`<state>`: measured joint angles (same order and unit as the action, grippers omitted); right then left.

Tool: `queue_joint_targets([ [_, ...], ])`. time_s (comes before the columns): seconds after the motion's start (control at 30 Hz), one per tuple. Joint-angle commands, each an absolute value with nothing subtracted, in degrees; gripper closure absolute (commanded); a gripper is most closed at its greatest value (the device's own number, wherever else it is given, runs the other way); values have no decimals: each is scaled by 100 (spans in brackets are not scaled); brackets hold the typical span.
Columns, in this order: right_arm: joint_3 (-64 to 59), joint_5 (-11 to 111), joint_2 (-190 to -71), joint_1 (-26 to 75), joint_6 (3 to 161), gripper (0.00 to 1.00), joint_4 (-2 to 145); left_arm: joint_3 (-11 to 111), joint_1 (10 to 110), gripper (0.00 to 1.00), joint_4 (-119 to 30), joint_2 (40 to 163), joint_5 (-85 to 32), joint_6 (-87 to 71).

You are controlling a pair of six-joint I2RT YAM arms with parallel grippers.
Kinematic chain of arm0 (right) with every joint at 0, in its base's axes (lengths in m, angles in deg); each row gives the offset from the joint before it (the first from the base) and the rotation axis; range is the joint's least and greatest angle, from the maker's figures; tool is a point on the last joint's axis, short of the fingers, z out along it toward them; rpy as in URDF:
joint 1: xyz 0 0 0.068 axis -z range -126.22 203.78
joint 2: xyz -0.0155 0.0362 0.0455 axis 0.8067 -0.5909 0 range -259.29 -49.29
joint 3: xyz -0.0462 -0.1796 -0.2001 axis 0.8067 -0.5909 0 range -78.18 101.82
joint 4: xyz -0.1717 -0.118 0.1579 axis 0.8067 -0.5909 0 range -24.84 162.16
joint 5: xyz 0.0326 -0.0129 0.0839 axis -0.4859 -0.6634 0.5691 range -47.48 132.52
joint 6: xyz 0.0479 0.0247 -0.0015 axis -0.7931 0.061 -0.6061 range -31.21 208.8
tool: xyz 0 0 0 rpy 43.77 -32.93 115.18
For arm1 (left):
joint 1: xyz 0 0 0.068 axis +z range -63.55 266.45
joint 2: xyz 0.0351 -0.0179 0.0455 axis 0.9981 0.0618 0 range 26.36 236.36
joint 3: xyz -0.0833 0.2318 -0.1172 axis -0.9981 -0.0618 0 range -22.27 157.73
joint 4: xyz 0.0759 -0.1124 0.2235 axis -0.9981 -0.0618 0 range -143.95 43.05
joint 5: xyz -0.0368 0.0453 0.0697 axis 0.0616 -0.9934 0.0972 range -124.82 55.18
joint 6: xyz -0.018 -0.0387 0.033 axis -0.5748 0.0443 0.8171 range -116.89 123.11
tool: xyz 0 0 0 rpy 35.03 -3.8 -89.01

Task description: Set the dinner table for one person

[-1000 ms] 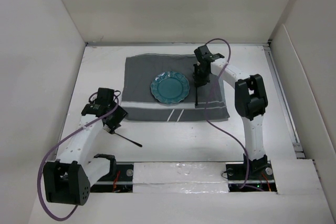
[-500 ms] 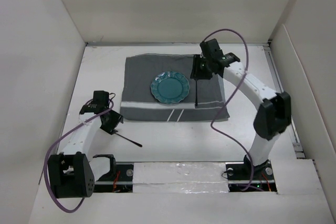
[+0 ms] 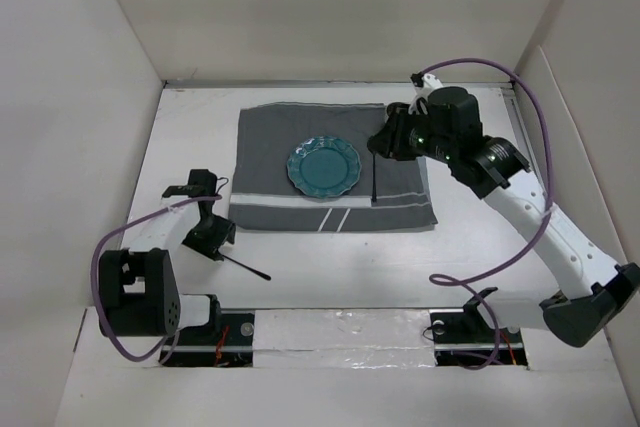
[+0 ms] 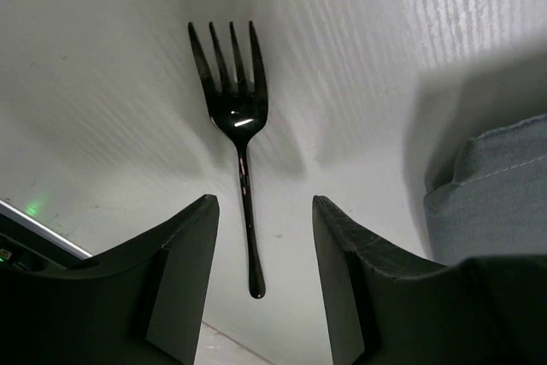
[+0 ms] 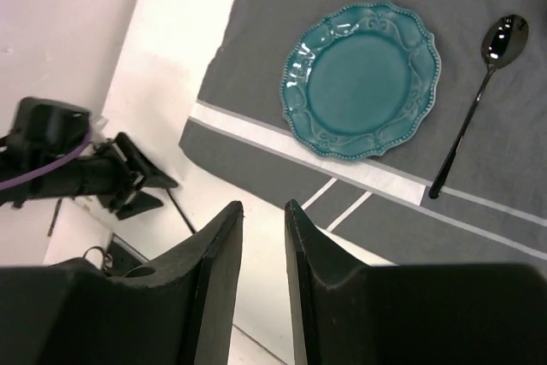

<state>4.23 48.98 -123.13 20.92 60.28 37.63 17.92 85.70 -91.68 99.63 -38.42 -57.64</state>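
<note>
On the white dinner table [image 3: 400,257] lies a dark grey striped cloth [image 3: 290,207]. A teal plate [image 3: 323,168] sits on it, with a black spoon [image 3: 374,179] lying on the cloth to the plate's right. A black fork [image 3: 243,266] lies on the bare table in front of the cloth's left corner. My left gripper [image 3: 210,237] is open and empty just above the fork's neck, tines pointing away [image 4: 226,49]. My right gripper [image 3: 385,140] hangs high over the spoon's bowl, jaws a little apart and empty [image 5: 263,204]. The right wrist view shows the plate [image 5: 361,80] and spoon [image 5: 474,108].
White walls enclose the table on the left, back and right. The cloth's corner [image 4: 496,185] lies just right of my left gripper. The arm bases and a foil-covered rail [image 3: 340,327] run along the near edge.
My right gripper has let go of the spoon and risen; the spoon stays on the cloth. My left arm folded back, gripper still by the fork.
</note>
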Motion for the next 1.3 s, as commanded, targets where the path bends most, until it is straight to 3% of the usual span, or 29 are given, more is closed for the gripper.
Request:
queue_joint_targets([
  [0.0, 400, 5122, -12005, 1916, 6006, 67, 3999, 2124, 8522, 56, -9345, 10132, -4132, -6026],
  [0.4, 1181, 4638, -11986, 1616, 6208, 67, 3375, 1649, 8443, 60, -8721, 10493, -4080, -6334],
  [0.9, 822, 4867, -11872, 1800, 6111, 67, 3480, 1131, 8443, 66, -8001, 10466, -4159, -6720],
  [1.07, 725, 4990, -11899, 1923, 6085, 68, 3542, 1235, 8443, 83, -7860, 10537, -4255, -6764],
  [1.27, 576, 5174, -11978, 2099, 6032, 67, 3647, 1315, 8443, 84, -7851, 10423, -4414, -6607],
])
